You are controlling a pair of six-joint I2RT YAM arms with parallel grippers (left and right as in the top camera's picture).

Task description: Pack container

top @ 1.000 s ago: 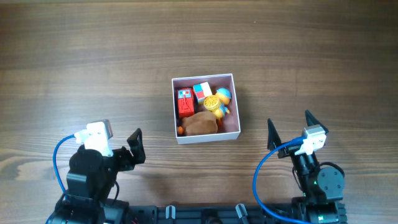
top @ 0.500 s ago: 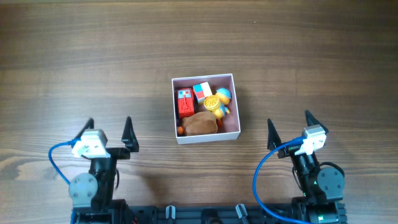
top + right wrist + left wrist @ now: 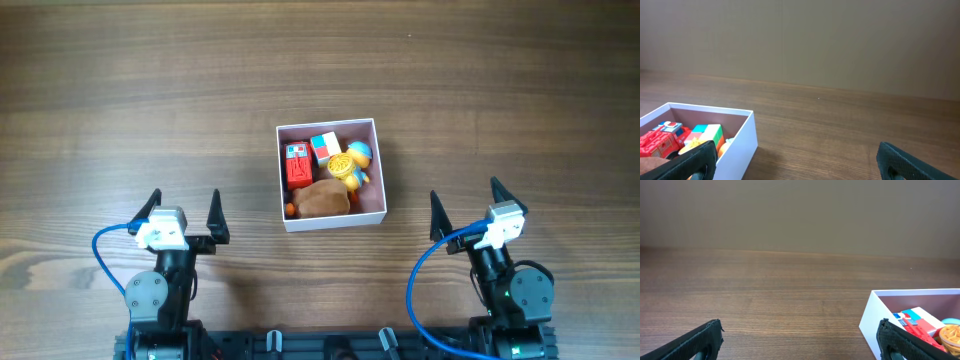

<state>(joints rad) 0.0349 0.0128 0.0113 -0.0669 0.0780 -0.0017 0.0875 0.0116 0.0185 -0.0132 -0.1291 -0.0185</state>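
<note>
The left arm [image 3: 158, 292] sat folded low at the near edge of the worktop [image 3: 120, 90], wrist level and pointing away across the wood. The left jaws were spread wide, gripping nothing, their tips above bare wood. To their right, a little farther out and near the middle of the worktop, stood the container [image 3: 372, 200], well apart from both arms. Inside lay a red toy [image 3: 297, 166], a brown lump [image 3: 322, 199], a white block [image 3: 324, 147] with red and blue patches, and a yellow toy [image 3: 345, 168], packed close together. Farther right, the right arm [image 3: 512, 288] was tucked in the same low pose. The right jaws were likewise spread wide, holding nothing.
</note>
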